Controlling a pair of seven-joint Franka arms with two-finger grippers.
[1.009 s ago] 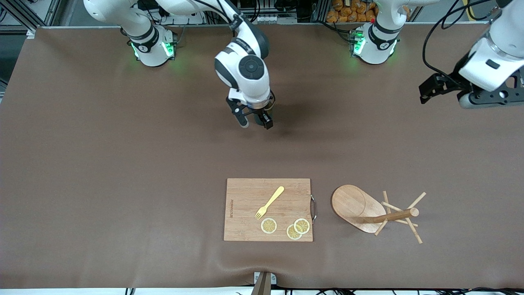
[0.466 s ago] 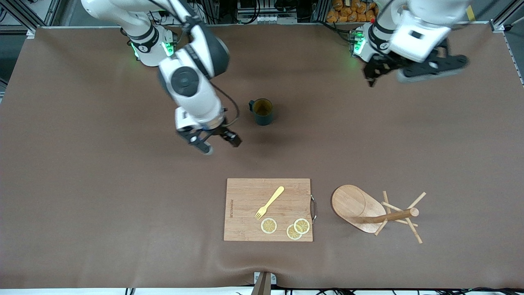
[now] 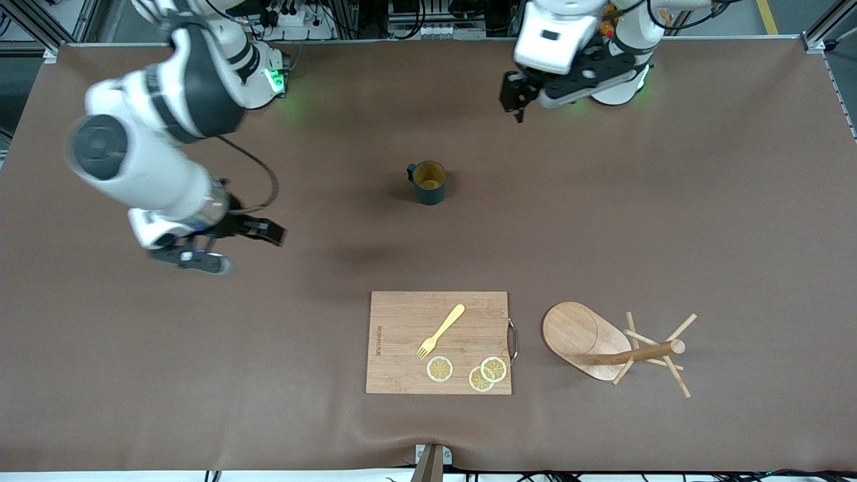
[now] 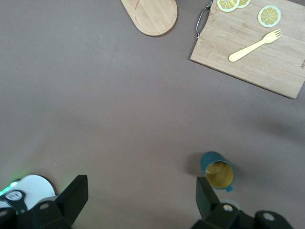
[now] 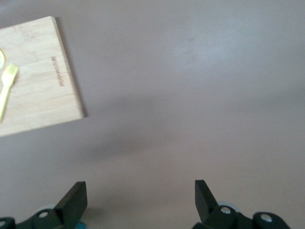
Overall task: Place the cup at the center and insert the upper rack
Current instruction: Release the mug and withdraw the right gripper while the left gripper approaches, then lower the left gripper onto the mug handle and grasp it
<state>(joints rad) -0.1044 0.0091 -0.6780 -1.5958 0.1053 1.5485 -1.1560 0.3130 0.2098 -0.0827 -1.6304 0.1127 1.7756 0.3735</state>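
The dark teal cup (image 3: 428, 182) stands upright and alone on the brown table, its mustard inside showing; it also appears in the left wrist view (image 4: 218, 170). The upper rack (image 3: 616, 348), a light wooden mug tree, lies on its side beside the cutting board, toward the left arm's end; only its oval base (image 4: 152, 16) shows in the left wrist view. My right gripper (image 3: 241, 248) hangs open and empty over bare table, toward the right arm's end from the cup. My left gripper (image 3: 514, 104) is open and empty over the table by its own base.
A wooden cutting board (image 3: 402, 314) lies nearer the front camera than the cup, carrying a yellow fork (image 3: 440, 331) and three lemon slices (image 3: 440, 369). It has a metal handle (image 3: 513, 340) on the rack's side. The arms' bases (image 3: 612, 73) stand along the table's back edge.
The right gripper has drawn away from the cup, leaving it standing, and swung toward the right arm's end. The left arm has swung in from its end of the table toward its base.
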